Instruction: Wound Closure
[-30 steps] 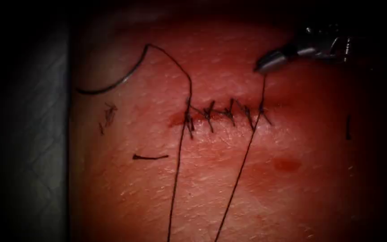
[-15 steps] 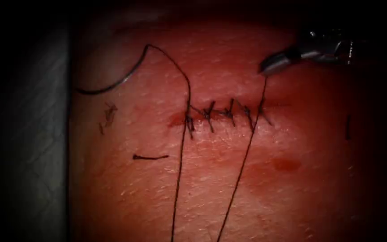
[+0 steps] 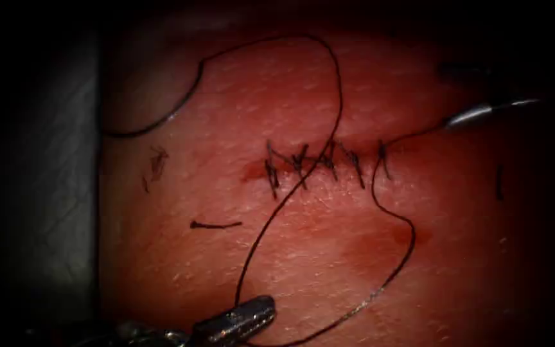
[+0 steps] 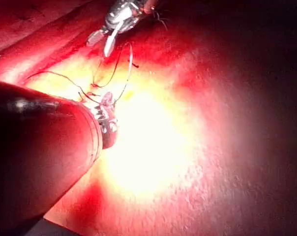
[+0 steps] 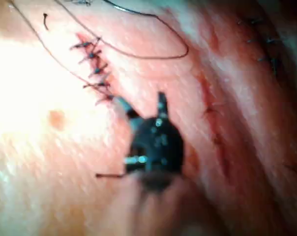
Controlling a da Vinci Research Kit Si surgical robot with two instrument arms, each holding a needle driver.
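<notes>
The cut (image 3: 322, 160) in the tissue (image 3: 329, 270) is closed by several dark stitches. The curved needle (image 3: 155, 122) lies loose on the tissue, up and to the left of the cut, with neither tool holding it. Its thread (image 3: 338, 96) arcs slack over the stitches and down to my left tool (image 3: 261, 310), which is shut on it, also seen from the left wrist (image 4: 107, 102). A second strand (image 3: 412, 244) curls from the rightmost stitch toward the front edge. My right tool (image 3: 451, 96) stands right of the cut, jaws spread (image 5: 141, 101), with the thread's end lying against its lower jaw.
Cut ends of thread (image 3: 216, 225) lie left of and below the cut, with another (image 3: 500, 183) at the far right. A spot of red fluid (image 3: 409, 236) sits below the cut's right end. The tissue ends at its left edge (image 3: 101, 193) beside grey cloth (image 3: 46, 193).
The right tool's jaws opened, let go of the thread and drew back to the right. The left tool came up into view from the front. Both taut strands went slack and curled.
</notes>
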